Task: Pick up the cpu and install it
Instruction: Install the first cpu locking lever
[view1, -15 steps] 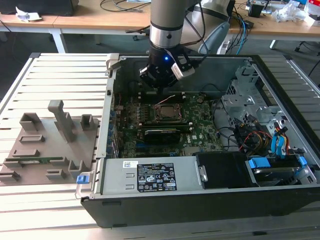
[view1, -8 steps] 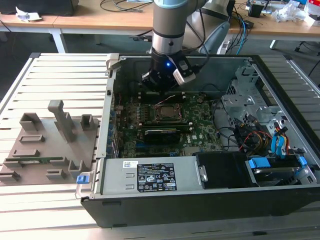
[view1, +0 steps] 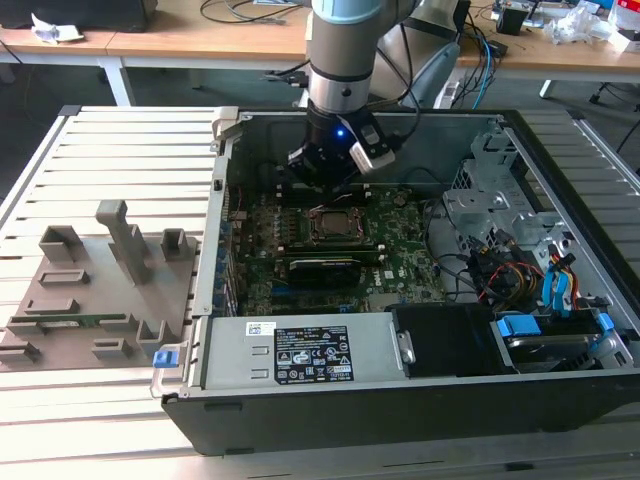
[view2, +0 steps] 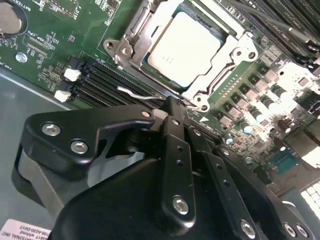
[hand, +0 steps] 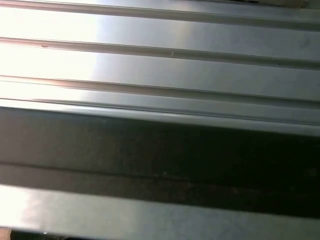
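Black gripper (view2: 170, 106) linkage looms closest in the second wrist view, its fingers drawn narrow to a point with nothing between them that I can make out.

From where I stand, the biggest thing is the slatted metal table (view1: 100, 140), with the open computer case (view1: 400, 420) lying on it. The grey fixture plate (view1: 90, 290) sits at nine o'clock from the case, well apart from the arm. Inside the case lies the green motherboard (view1: 400, 265), and near its middle is the socket (view2: 125, 47) with its metal frame.

The cpu (view2: 187, 47) lies flat inside that frame, pale top up and square to the socket, apart from the gripper. In the exterior view the gripper (view1: 325, 190) hangs just at twelve o'clock of the socket, low over the board. A thin wire lever (view2: 135, 92) shows between the fingertip end and the socket frame, beside the memory slots (view2: 100, 80).

My read is that the picking and placing are done, since the chip is in its seat and the hand is empty. The work now looks to be at the securing or clearing stage. Any move from here calls for small, careful travel, because the lever, the frame and the slots all crowd the tip. Nothing should nudge the seated chip.
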